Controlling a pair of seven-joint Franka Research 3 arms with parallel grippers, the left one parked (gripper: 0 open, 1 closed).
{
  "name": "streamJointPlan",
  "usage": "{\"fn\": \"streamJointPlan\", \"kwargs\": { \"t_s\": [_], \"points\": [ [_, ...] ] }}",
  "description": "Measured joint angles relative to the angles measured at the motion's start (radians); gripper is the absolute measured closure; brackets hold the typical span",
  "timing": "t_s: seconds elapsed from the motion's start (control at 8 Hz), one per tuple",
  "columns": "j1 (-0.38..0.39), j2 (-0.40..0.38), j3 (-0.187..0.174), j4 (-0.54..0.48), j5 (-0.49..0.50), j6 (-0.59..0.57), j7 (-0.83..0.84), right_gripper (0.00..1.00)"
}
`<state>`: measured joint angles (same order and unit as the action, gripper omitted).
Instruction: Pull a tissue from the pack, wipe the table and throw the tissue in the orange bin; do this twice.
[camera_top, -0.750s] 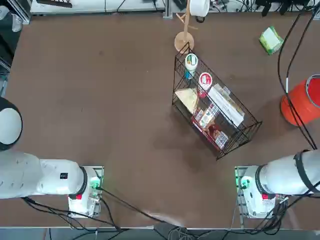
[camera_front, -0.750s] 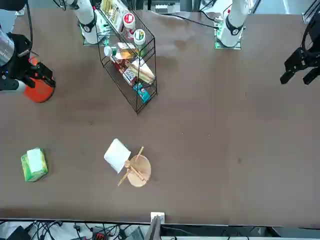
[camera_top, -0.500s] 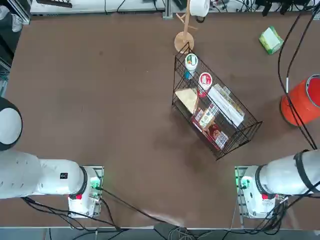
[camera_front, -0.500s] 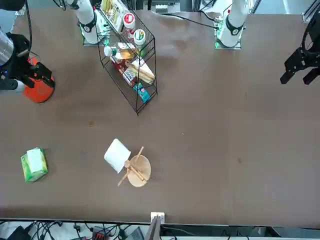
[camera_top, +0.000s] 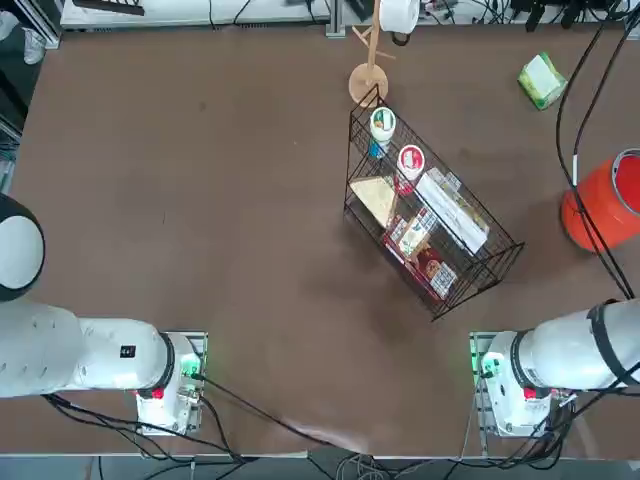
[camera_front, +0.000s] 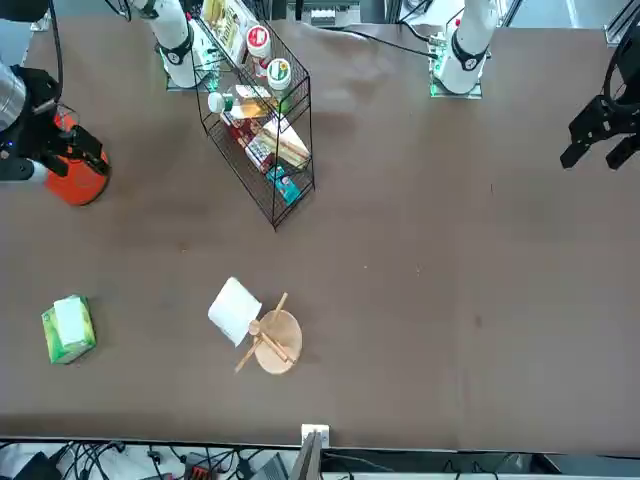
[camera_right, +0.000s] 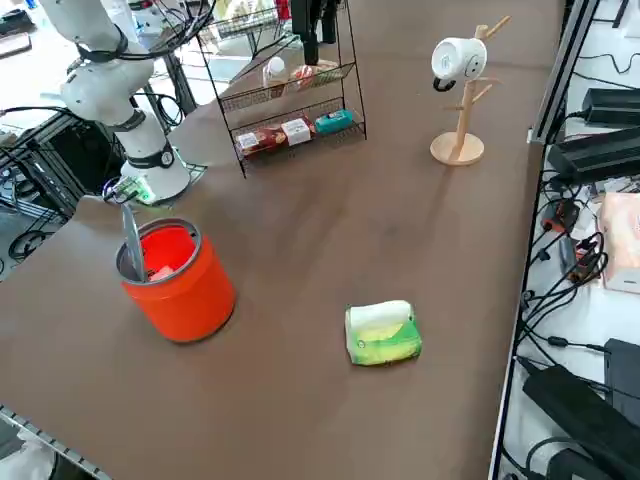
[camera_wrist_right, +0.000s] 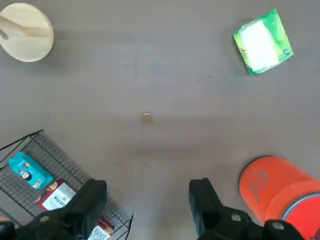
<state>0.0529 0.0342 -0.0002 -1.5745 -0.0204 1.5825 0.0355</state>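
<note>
The light green pack (camera_top: 541, 80) (camera_front: 68, 328) (camera_right: 382, 333) (camera_wrist_right: 262, 42) with a white top face lies at the far right of the dark-brown table (camera_top: 200, 200). The orange bin (camera_top: 605, 205) (camera_front: 75, 182) (camera_right: 175, 275) (camera_wrist_right: 272, 187) stands upright nearer the robot, at the table's right edge. My right gripper (camera_wrist_right: 147, 200) (camera_front: 78, 150) hangs high above the table beside the bin. It is open, with nothing between its black fingers (camera_wrist_right: 92, 197). No loose tissue shows anywhere.
A black wire basket (camera_top: 430, 225) (camera_front: 260, 130) (camera_right: 290, 110) (camera_wrist_right: 50, 180) with snack packets and tubs stands mid-table. A wooden mug tree (camera_top: 368, 80) (camera_front: 270, 340) (camera_right: 458, 100) holding a white mug stands at the far edge. Cables hang over the bin's side.
</note>
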Motion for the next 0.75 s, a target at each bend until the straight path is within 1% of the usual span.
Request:
{"fn": "streamJointPlan", "kwargs": {
  "t_s": [0.25, 0.5, 0.75],
  "points": [
    [-0.027, 0.034, -0.010, -0.003, -0.005, 0.063, -0.078, 0.00],
    [-0.080, 0.119, -0.015, -0.005, -0.006, 0.160, -0.195, 0.00],
    [-0.133, 0.227, -0.017, -0.006, -0.006, 0.296, -0.364, 0.00]
  ]
}}
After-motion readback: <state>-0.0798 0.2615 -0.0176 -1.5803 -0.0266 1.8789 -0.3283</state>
